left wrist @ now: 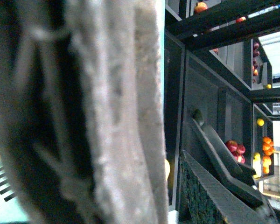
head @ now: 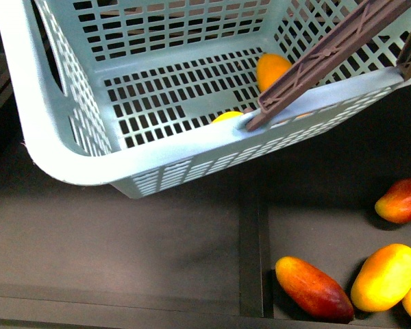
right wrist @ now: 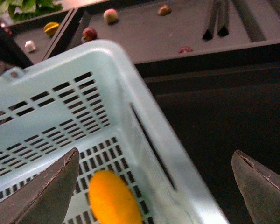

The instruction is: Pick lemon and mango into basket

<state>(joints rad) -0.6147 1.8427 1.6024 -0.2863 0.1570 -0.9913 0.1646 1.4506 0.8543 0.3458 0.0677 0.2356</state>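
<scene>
1. While the front view shows neither arm, the right wrist view shows the right gripper (right wrist: 154,186) with its two dark fingers (right wrist: 46,191) spread wide and nothing between them, poised over the basket (right wrist: 144,121).
2. The front view shows the lemon (head: 227,116): a small yellow sliver on the slotted floor of the basket (head: 75,164), mostly hidden behind the near rim and just beside the brown handle (head: 329,55).
3. An orange-yellow mango (head: 272,68) lies in the basket too; the right wrist view shows it (right wrist: 113,198) under the open fingers.
4. The left wrist view is partly filled by a blurred grey surface; whether the left gripper is open cannot be told.
5. Loose mangoes (head: 383,277) lie on the dark shelf (head: 123,240) beside the basket.
</scene>
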